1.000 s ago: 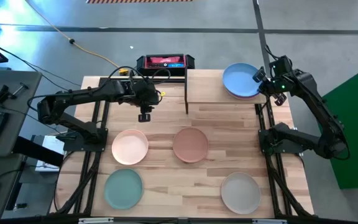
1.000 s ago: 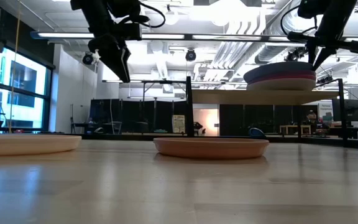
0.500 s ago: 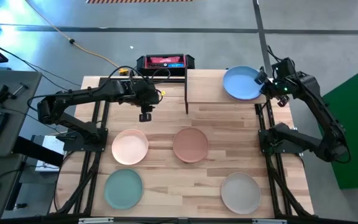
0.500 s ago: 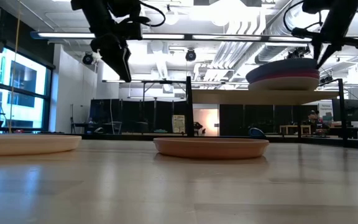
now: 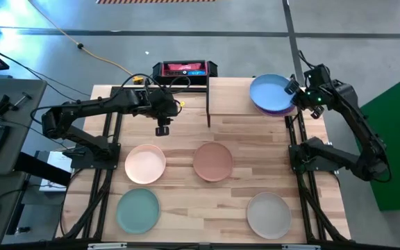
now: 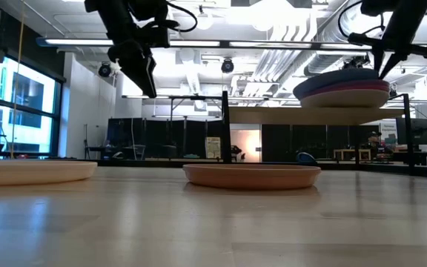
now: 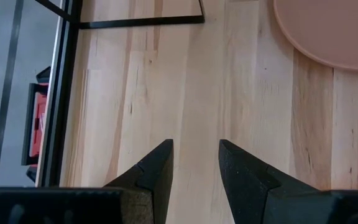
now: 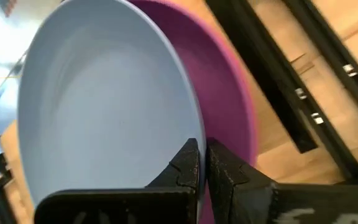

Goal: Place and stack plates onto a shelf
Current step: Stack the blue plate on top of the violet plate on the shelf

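Four plates on the table (image 5: 186, 135), right gripper (image 8: 202, 163) pinching blue plate (image 5: 269, 91) rim over partly hidden purple plate (image 5: 284, 109), left gripper (image 7: 195, 167) open, empty

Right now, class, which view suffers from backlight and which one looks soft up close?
Low view: bright ceiling lights behind turn the left claw and the shelf into dark silhouettes, and the near tabletop is blurred. Right wrist view: the blue plate and purple plate look soft. High view: even light, strong glare only on the floor at top left.
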### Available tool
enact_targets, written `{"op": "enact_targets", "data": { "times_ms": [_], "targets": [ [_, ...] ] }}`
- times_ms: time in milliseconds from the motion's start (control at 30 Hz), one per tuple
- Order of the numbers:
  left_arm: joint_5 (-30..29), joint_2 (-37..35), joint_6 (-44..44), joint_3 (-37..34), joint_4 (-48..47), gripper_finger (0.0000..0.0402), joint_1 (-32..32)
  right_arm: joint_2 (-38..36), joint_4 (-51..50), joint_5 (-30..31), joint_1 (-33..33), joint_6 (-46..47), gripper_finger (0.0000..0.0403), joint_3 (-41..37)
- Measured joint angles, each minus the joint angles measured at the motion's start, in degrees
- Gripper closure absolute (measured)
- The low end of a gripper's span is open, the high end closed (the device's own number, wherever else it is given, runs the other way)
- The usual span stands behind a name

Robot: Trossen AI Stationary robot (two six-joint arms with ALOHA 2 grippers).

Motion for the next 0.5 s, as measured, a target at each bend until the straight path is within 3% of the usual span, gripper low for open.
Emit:
{"op": "enact_targets", "data": {
  "times_ms": [500],
  "targets": [
    [-2.98,0.00,-0.60,-0.02,0.02,0.0284,0.00,-0.16,-1.23,0.06,0.00,0.08,0.0402,0.00]
  ]
}}
